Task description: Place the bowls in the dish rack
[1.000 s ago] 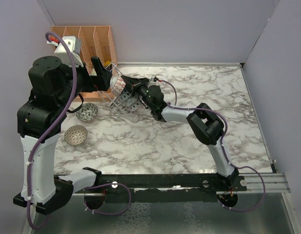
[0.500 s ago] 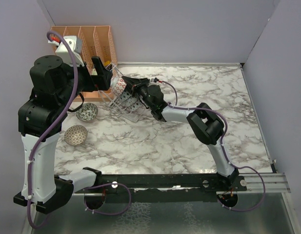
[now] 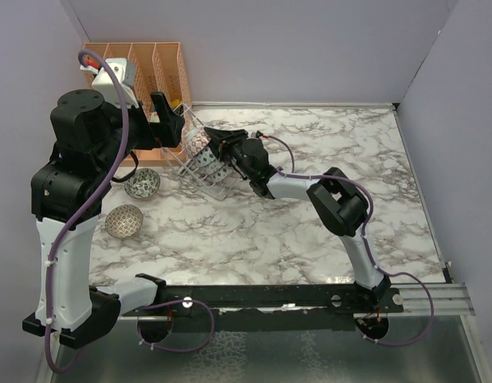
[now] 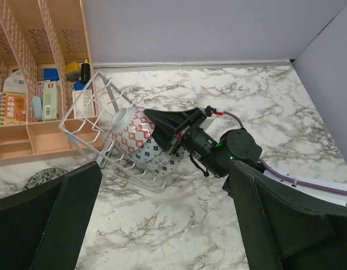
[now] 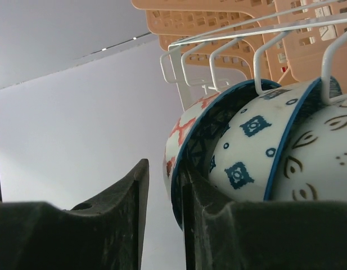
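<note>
One red-patterned bowl [image 4: 134, 130], in tilted dish rack [image 3: 204, 174] upper left, rim being released by right gripper [image 5: 162, 174]; left gripper [image 4: 165, 169] spread wide.

Marble-look table [image 3: 333, 152]. I see an orange organiser [image 3: 167, 68] at its back-left corner and a wire rack [image 3: 204, 177] tipped up just in front, maybe leaning on it, hard to tell. Left of the rack sit a dark bowl [image 3: 142, 184] and a tan bowl [image 3: 123, 221], close but apart.
</note>
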`<state>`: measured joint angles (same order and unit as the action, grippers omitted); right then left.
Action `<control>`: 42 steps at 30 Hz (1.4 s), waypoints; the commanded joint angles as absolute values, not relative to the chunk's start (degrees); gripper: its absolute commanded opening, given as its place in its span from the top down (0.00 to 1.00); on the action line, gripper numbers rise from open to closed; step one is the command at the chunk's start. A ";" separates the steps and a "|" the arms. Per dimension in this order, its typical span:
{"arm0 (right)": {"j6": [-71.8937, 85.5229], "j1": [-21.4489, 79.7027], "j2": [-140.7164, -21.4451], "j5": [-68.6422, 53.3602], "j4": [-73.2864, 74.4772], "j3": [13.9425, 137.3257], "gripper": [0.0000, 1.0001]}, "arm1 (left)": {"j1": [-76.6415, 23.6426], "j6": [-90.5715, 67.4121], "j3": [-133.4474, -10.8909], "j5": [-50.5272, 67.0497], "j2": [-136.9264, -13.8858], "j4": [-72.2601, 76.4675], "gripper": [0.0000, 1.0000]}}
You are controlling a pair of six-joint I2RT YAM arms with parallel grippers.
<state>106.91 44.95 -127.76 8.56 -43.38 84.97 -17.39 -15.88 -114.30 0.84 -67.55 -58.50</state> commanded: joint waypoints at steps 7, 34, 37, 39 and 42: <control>107.78 43.96 -122.26 6.97 -40.14 81.83 0.66 | -17.49 -15.80 -115.21 1.27 -67.94 -57.85 0.01; 76.63 43.30 -105.10 -3.82 -7.83 83.95 0.62 | -17.51 -17.13 -116.92 0.04 -68.53 -58.88 0.01; 65.90 43.97 -105.91 -9.74 -3.32 88.51 0.60 | -17.53 -16.81 -119.30 -1.14 -69.01 -59.68 0.01; 58.16 45.04 -106.87 -13.88 -1.52 91.70 0.59 | -17.52 -16.56 -120.69 -1.94 -69.33 -60.25 0.01; 47.15 48.29 -110.23 -18.99 4.13 99.47 0.54 | -17.54 -16.56 -121.62 -2.84 -69.23 -60.57 0.01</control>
<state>67.94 44.21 -107.31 -8.27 -5.56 90.48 -17.39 -16.64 -119.31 -0.38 -69.56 -59.35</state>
